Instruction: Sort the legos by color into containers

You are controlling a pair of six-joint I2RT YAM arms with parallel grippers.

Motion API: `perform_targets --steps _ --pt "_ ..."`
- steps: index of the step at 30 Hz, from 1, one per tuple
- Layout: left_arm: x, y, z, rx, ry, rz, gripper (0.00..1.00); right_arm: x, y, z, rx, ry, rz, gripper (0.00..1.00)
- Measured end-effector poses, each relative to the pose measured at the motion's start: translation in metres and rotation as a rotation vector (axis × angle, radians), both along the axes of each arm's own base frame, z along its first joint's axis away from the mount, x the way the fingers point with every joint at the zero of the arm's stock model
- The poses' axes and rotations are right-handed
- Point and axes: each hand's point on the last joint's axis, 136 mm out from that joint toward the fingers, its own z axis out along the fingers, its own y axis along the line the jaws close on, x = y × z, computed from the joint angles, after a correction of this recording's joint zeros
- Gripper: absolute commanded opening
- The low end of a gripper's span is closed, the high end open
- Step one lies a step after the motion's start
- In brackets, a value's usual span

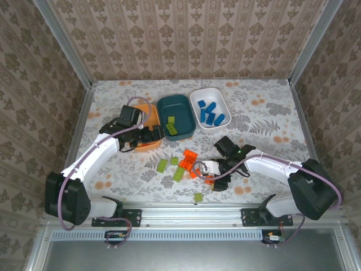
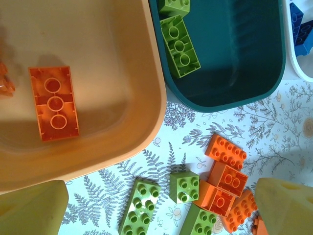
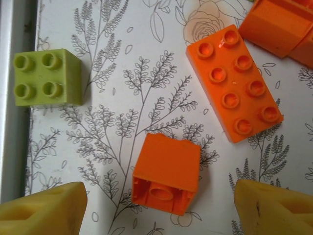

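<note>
1. Top external: you are hovering the left gripper (image 1: 148,138), wide and empty, above the orange dish (image 2: 157,103), with at least two orange bricks (image 2: 53,103) lying inside.
2. You are straddling a tipped lego (image 3: 166,171) with the right gripper (image 3: 159,208), wide and not touching; the next move likely calls for closing, then carrying it to that dish.

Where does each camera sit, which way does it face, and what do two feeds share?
Top external: above and behind the bases, looking down on the table; both arms show, left gripper at the orange dish, right gripper by loose orange bricks.
Left wrist: looks down past its yellow fingertips at the orange dish and teal dish.
Right wrist: looks down between its fingertips at a tipped orange brick.
Shared: top and left wrist both show lime bricks in the teal dish.
</note>
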Motion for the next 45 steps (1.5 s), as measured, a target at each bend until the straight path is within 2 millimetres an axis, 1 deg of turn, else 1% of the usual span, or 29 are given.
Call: perform_targets --steps 6,11,17,21,22,26,29,31,33,37,41,43,45 --pt "0.000 0.002 -0.001 0.002 0.005 0.005 1.00 -0.002 -0.002 -0.015 -0.059 0.029 -0.011 0.79" --pt "0.001 0.004 -0.001 0.002 0.005 0.011 1.00 0.004 0.000 -0.020 -0.089 0.038 -0.040 0.71" --pt "0.002 0.007 -0.001 0.003 0.008 0.020 1.00 0.017 0.008 -0.021 -0.097 0.035 -0.083 0.59" --pt "0.002 0.008 0.000 0.002 0.005 0.024 1.00 0.022 0.009 -0.019 -0.101 0.029 -0.101 0.43" --pt "0.002 0.009 0.000 0.002 0.005 0.026 1.00 0.023 0.009 -0.019 -0.103 0.026 -0.102 0.40" --pt "0.003 0.010 0.000 0.002 0.004 0.032 1.00 0.023 0.007 -0.019 -0.111 0.023 -0.109 0.39" --pt "0.003 0.011 0.000 0.002 0.005 0.033 1.00 0.026 0.004 -0.014 -0.109 0.015 -0.124 0.39" --pt "0.003 0.011 0.000 0.002 0.005 0.034 1.00 0.034 0.002 -0.004 -0.095 -0.001 -0.147 0.39" --pt "0.003 0.011 -0.001 0.002 0.006 0.034 1.00 0.049 0.001 0.009 -0.068 -0.031 -0.179 0.39" --pt "0.004 0.013 -0.002 0.002 0.008 0.041 1.00 0.087 0.013 0.049 0.021 -0.102 -0.240 0.38" --pt "0.005 0.017 0.001 0.000 0.002 0.053 1.00 0.116 0.040 0.090 0.146 -0.148 -0.260 0.36" --pt "0.006 0.020 0.004 -0.003 -0.007 0.063 1.00 0.127 0.054 0.102 0.200 -0.157 -0.264 0.36" --pt "0.006 0.024 0.009 -0.008 -0.020 0.075 1.00 0.138 0.067 0.110 0.245 -0.162 -0.264 0.35"
